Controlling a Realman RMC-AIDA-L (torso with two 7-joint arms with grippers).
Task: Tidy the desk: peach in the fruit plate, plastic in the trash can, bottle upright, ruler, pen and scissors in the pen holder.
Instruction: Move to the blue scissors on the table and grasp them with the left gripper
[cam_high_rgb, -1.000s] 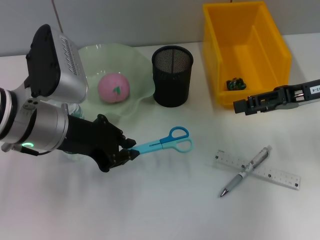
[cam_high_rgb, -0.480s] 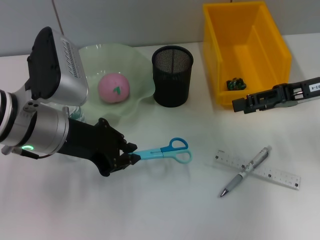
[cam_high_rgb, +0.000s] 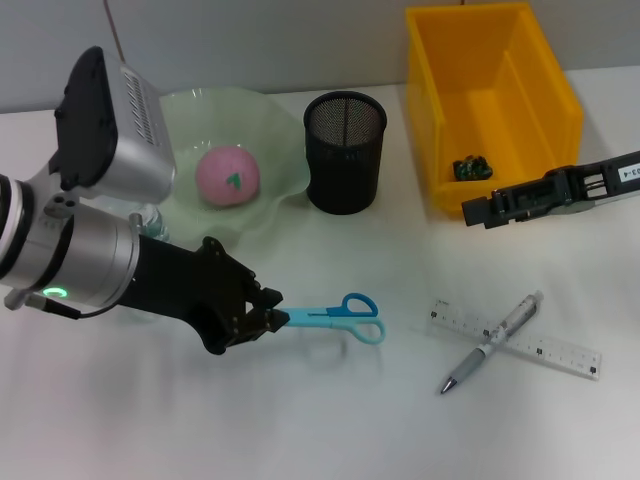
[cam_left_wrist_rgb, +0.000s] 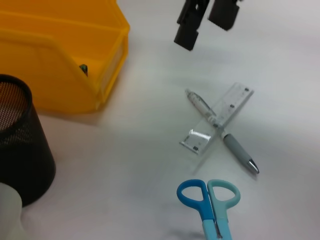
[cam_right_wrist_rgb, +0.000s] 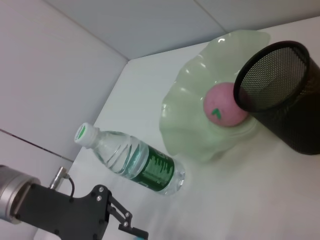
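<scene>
Carried nearer and rightward since a second ago: scissors (cam_high_rgb: 335, 317), blade tips pinched in the closed left hand (cam_high_rgb: 272, 320), handles held up off the tabletop (cam_high_rgb: 330, 420). Just right of them, pen (cam_high_rgb: 492, 342) lying crossed over ruler (cam_high_rgb: 516, 338). Farther back, peach (cam_high_rgb: 227, 176) sitting in fruit plate (cam_high_rgb: 270, 125), bottle (cam_right_wrist_rgb: 131, 159) upright beside it, pen holder (cam_high_rgb: 344, 152) alongside. Right hand (cam_high_rgb: 478, 211) hovering before yellow trash can (cam_high_rgb: 490, 100); its jaws open.
</scene>
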